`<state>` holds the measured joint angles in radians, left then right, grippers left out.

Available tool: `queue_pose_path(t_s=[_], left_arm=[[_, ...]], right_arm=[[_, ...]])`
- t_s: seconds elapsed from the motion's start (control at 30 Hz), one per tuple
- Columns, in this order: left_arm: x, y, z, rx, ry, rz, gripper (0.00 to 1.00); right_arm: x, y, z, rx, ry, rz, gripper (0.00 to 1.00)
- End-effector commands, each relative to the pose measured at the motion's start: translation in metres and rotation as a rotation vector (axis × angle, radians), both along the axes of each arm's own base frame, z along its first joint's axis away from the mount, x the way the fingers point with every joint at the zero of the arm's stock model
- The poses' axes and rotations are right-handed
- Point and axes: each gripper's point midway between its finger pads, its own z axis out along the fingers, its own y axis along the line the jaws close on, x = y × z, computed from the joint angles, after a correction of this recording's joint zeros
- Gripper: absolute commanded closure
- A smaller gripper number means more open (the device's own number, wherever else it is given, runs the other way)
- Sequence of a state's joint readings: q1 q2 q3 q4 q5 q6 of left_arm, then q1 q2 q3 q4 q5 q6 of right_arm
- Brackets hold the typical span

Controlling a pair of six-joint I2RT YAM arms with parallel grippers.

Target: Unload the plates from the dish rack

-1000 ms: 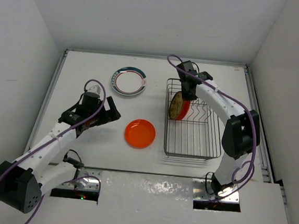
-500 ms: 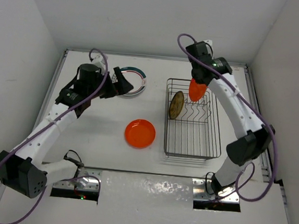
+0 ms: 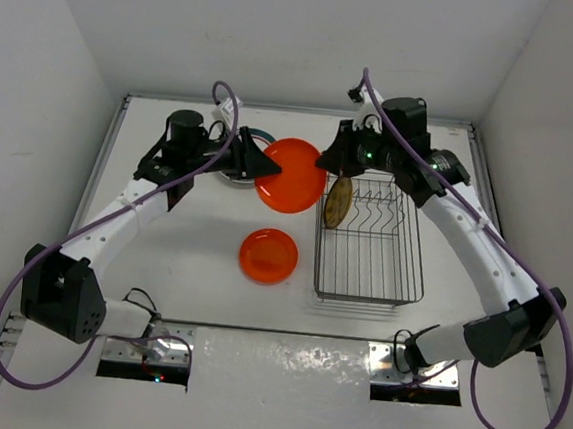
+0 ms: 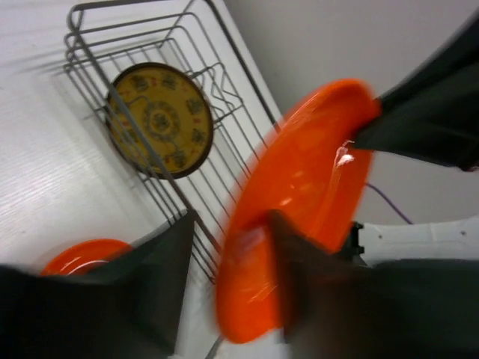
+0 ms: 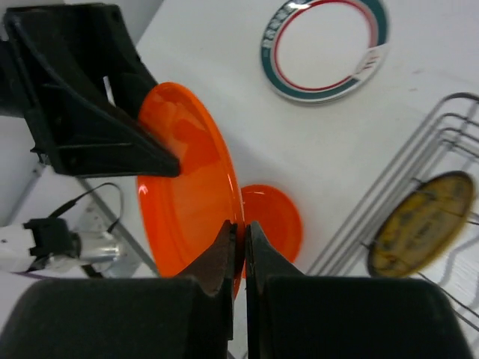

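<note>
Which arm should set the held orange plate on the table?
Left. Left gripper straddles the orange plate's rim beside the green-rimmed plate on the table; the right gripper reaches over from the dish rack.

Work surface: a flat white rectangular table top (image 3: pixel 172 265) with a matt finish. Plain white panel walls enclose it on three sides: back wall (image 3: pixel 302 35), left wall (image 3: pixel 21 151) and right wall (image 3: pixel 563 148). Thin silver metal rails (image 3: pixel 95 183) run along the left and right table edges. A dull grey metal plate (image 3: pixel 284 360) spans the near edge. Lighting is even and diffuse; shadows on the table are soft.
</note>
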<state>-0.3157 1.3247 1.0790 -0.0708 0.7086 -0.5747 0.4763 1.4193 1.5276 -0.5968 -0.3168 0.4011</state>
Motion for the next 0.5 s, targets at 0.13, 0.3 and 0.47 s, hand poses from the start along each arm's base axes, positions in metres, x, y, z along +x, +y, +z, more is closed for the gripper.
queue_pose_path(t_s=[0.13,0.3,0.47], left_arm=[[0.0,0.007,-0.01,0.053,-0.002,0.06,1.0],[-0.009,0.045,-0.096,0.213,0.197,0.281,1.0],[-0.03,0.053,-0.165,0.265,0.322,0.287,1.0]], right_arm=[[0.005,0.024,-0.013,0.117,0.041,0.049,0.65],[0.027,-0.059,-0.073,-0.287,0.104,-0.321,0.01],[0.041,-0.108,-0.101,-0.548,0.13,-0.508,0.01]])
